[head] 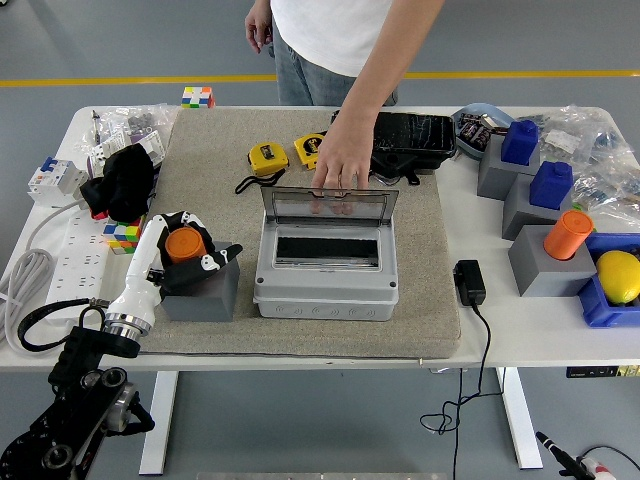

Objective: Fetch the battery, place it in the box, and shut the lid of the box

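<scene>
1. At lower left of the frame, my left hand (180, 250) curls its black fingers (213, 262) around the orange battery (185, 244), which stands upright in a grey holder (205, 292) on the mat (425, 270). The grasp looks closed on the battery, which has not left its socket.

2. The holder keeps the battery's top clear of the block, so, as I judge it, my fingers can wrap around it from the side.

3. The box (327, 278) sits at centre frame, just right of the holder, with its dark slot facing up.

4. A person (345, 35) at the top of the frame holds the clear lid (330, 205) upright with one hand (338, 160) at its top edge, apparently to keep the opening free for the drop.

5. My right hand is at the lower right corner of the frame.

6. At the right of the frame, a second orange cylinder (568, 235) and two blue pieces (535, 165) wait on other grey blocks, well apart from the box.

7. The task seems early: lift, carry right, release, then shut the lid.
</scene>
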### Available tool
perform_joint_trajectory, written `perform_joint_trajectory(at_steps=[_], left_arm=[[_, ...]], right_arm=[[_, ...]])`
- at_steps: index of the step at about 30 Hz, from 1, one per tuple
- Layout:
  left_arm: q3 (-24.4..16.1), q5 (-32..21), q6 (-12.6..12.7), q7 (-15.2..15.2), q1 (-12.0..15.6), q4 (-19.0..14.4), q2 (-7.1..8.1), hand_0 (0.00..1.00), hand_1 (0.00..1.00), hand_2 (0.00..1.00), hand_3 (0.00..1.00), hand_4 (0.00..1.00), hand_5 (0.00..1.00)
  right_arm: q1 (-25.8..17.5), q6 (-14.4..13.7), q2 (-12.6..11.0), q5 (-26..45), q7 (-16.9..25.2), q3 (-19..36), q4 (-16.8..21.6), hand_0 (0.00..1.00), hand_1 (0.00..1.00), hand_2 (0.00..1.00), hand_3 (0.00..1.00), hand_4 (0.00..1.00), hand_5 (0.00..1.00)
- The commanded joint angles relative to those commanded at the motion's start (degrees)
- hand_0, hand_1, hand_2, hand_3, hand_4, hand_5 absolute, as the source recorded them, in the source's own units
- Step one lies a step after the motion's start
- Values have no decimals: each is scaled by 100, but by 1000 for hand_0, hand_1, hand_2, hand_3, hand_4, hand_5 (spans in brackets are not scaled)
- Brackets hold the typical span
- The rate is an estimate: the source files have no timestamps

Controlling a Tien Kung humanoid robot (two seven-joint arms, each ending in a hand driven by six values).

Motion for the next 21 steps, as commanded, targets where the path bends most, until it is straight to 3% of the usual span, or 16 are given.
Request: perform_joint_trajectory(at_steps=[8,11,12,21], left_arm=[[29,-96,214,-51,-36,49,3,69,60,132,143,954,143],[43,-131,163,-30,-43,44,9,69,60,132,143,954,143],[48,-130,153,-24,-48,41,12,60,47,107,112,879,195],[58,-176,162,3,-91,5,23,60,45,104,109,840,199]], right_arm=[[11,1,-4,-7,3,18,0,898,884,835,868,998,998],[16,1,-5,-15,3,30,-1,898,884,835,868,998,998],[19,1,-6,-12,2,28,-1,898,885,835,868,998,998],[34,-2,-6,-6,0,31,-1,899,885,835,868,998,998]])
